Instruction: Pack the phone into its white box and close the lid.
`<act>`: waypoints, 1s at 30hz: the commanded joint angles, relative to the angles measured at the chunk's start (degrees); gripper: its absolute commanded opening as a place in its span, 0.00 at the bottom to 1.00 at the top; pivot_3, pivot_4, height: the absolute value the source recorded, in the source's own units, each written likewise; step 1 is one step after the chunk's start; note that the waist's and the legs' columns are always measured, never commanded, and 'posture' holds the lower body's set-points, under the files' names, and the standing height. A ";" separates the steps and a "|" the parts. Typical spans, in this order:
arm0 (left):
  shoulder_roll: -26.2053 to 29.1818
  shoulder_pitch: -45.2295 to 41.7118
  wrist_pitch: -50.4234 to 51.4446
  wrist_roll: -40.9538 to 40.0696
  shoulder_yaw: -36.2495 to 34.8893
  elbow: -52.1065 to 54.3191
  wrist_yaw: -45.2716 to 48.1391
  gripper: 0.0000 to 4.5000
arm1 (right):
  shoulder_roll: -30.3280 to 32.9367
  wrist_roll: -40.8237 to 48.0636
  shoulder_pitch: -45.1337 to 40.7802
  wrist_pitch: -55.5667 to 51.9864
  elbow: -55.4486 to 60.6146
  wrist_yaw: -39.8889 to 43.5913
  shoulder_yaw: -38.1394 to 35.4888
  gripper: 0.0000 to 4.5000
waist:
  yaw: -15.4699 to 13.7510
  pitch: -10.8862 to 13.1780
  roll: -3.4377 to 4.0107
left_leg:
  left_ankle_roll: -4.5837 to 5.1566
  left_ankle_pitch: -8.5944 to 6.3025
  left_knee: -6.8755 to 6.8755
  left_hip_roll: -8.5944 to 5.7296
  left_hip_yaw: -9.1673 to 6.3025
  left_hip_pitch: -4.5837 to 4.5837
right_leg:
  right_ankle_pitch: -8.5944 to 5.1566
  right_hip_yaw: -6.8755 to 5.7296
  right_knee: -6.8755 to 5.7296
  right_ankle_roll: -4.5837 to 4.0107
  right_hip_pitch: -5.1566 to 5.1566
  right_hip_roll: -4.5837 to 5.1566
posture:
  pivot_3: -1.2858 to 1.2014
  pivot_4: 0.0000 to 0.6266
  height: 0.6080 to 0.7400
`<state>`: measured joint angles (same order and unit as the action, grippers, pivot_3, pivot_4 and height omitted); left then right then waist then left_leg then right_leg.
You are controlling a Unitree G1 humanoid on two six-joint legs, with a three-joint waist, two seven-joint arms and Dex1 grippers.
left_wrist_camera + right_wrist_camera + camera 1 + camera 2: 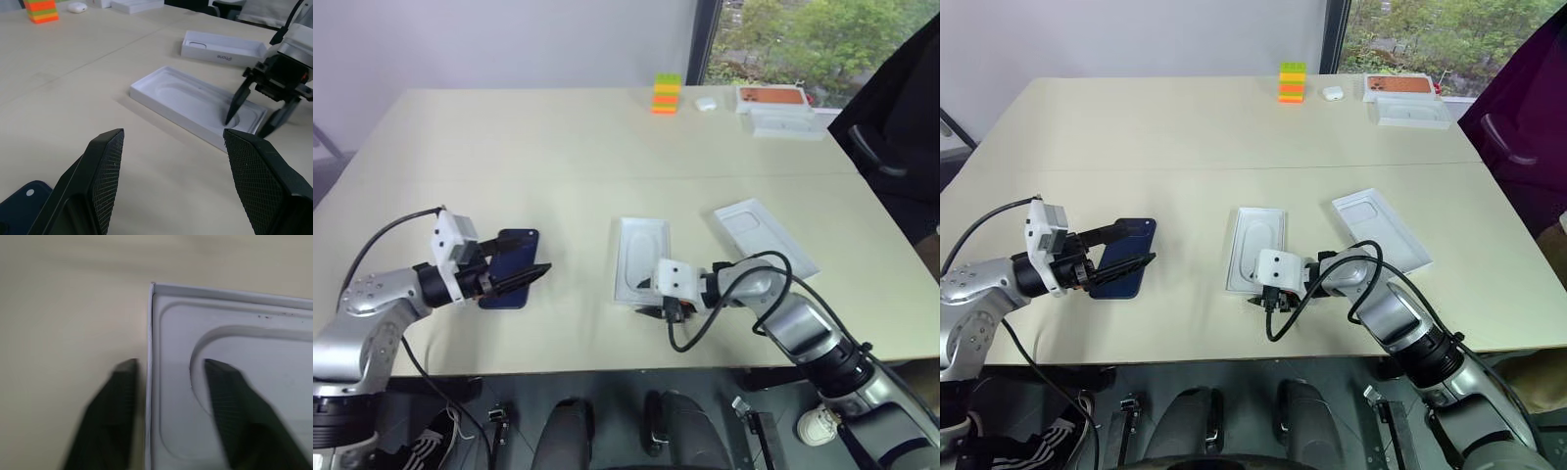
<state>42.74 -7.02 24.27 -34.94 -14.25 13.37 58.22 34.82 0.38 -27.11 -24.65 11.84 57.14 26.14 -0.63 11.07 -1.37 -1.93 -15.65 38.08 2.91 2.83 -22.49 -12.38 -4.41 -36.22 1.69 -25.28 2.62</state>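
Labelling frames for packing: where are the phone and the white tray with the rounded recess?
phone [1126, 259]: right eye view, middle of its dark blue back.
white tray [641, 257]: left eye view, its recessed floor.

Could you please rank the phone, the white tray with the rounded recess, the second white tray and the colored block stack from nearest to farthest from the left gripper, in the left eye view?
From the left gripper:
1. Phone, between its fingers.
2. White tray with the rounded recess, table center.
3. Second white tray, farther right.
4. Colored block stack, far edge.
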 commanded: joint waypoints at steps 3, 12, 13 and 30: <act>0.05 -0.49 -1.11 0.36 -0.50 1.46 -0.69 0.76 | -0.09 -0.76 -0.22 -0.42 -0.13 -0.10 -0.56 0.17 | 0.02 -0.01 -0.02 | 0.00 0.00 0.00 0.00 0.00 0.01 | 0.00 0.00 0.00 0.00 0.01 0.00 | 0.52 0.24 1.00; -0.42 -1.01 -1.34 0.93 0.17 1.28 -1.27 0.76 | 1.49 -1.70 -3.83 6.88 -7.60 -0.17 -3.77 0.17 | 0.01 -0.01 -0.01 | 0.00 0.00 0.00 0.00 0.01 0.01 | 0.00 0.00 0.00 0.00 0.01 0.00 | 0.52 0.24 1.00; -0.48 -1.13 -1.23 0.92 0.25 1.24 -1.31 0.76 | 2.00 -1.47 -3.99 8.07 -8.43 0.46 -4.07 0.17 | -0.06 -0.01 -0.01 | 0.00 0.00 0.00 -0.01 0.02 0.01 | 0.01 0.00 0.00 -0.02 0.01 0.00 | 0.52 0.24 1.00; -0.56 -1.81 -0.18 1.09 0.05 -0.90 -2.22 0.76 | 3.11 9.83 -2.33 11.03 -3.57 11.12 -10.00 0.94 | -0.04 0.00 0.00 | 0.01 0.00 0.00 0.01 0.03 0.00 | 0.02 0.00 0.00 -0.01 0.00 -0.02 | 0.52 0.24 1.00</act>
<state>41.88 -7.96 24.22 -33.71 -13.59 12.27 56.44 38.51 6.68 -27.99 -12.26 5.48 67.93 19.16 -0.66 11.07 -1.37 -1.92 -15.65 38.08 2.93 2.86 -22.49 -12.36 -4.41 -36.23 1.67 -25.28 2.60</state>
